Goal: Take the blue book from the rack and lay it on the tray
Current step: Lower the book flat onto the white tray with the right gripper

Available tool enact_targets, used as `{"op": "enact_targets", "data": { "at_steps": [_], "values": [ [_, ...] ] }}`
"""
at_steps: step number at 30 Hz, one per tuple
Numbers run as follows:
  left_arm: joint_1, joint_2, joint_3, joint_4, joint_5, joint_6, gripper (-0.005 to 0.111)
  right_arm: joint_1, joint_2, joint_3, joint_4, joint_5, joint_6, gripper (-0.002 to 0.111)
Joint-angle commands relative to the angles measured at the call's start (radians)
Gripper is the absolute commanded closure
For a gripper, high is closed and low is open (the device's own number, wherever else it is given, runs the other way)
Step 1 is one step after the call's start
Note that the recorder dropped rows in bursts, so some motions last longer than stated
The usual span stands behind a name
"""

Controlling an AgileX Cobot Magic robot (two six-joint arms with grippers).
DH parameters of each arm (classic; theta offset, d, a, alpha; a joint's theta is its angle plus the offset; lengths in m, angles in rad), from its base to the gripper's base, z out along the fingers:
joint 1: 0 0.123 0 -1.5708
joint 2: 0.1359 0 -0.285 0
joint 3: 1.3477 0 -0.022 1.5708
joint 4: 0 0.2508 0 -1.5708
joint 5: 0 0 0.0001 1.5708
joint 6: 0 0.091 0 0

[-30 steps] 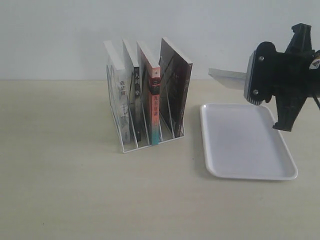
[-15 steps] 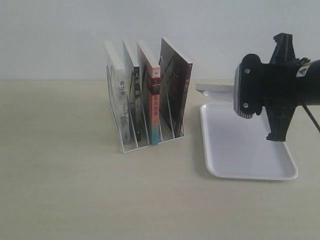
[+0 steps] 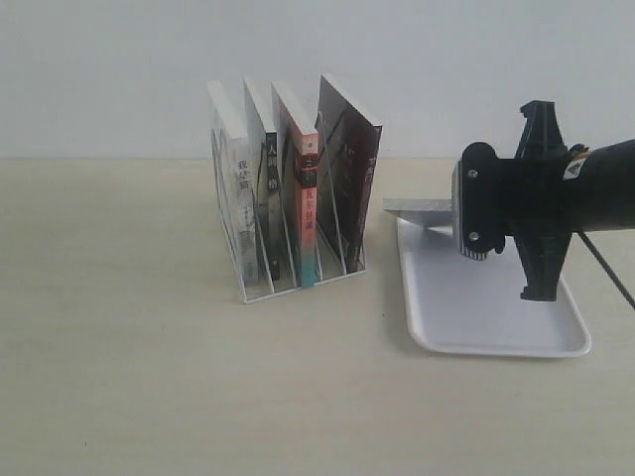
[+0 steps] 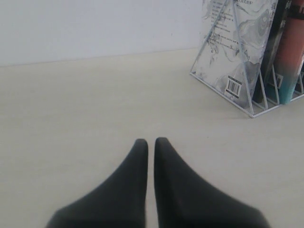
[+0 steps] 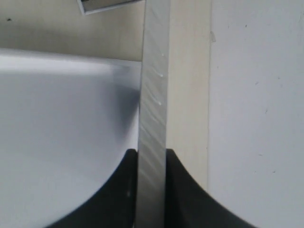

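Note:
My right gripper [image 3: 459,211] is shut on the blue book [image 3: 421,207], turned flat, a thin pale slab jutting left just above the far left end of the white tray [image 3: 496,322]. In the right wrist view only the book's grey page edge [image 5: 153,95] shows, clamped between the black fingers of the right gripper [image 5: 152,154], with the tray [image 5: 57,123] close beside it. Its blue cover is hidden. The white wire rack [image 3: 253,288] stands left of the tray. My left gripper [image 4: 151,141] is shut and empty over bare table beside the rack [image 4: 247,107].
Several books stay upright in the rack: a white-spined one [image 3: 241,203], a black one [image 3: 270,198], a red-and-teal one [image 3: 307,213] and a dark-covered one [image 3: 349,183]. A narrow strip of beige table separates rack and tray. A white wall rises behind.
The right gripper has carried the book a little leftward and downward, to lower over the tray's far left end. The left gripper and the rack look unchanged.

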Motion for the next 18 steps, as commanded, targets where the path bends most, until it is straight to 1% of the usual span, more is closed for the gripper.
{"op": "enact_targets", "data": {
  "at_steps": [1,7,14,16,18],
  "values": [
    [0.0,-0.003,-0.003,0.001,-0.015,-0.007,0.102,0.0,-0.003,-0.006,0.003,-0.047,0.003,0.109],
    [0.0,-0.003,-0.003,0.001,-0.015,-0.007,0.102,0.0,0.017,-0.006,0.003,-0.059,0.007,0.109],
    [0.0,-0.003,-0.003,0.001,-0.015,-0.007,0.102,0.0,0.057,-0.006,0.003,-0.053,0.075,0.108],
    [0.0,-0.003,-0.003,0.001,-0.015,-0.007,0.102,0.0,0.057,-0.006,0.003,-0.041,0.081,0.105],
    [0.0,-0.003,-0.003,0.001,-0.015,-0.007,0.102,0.0,0.057,-0.006,0.003,-0.041,0.11,0.094]
  ]
}}
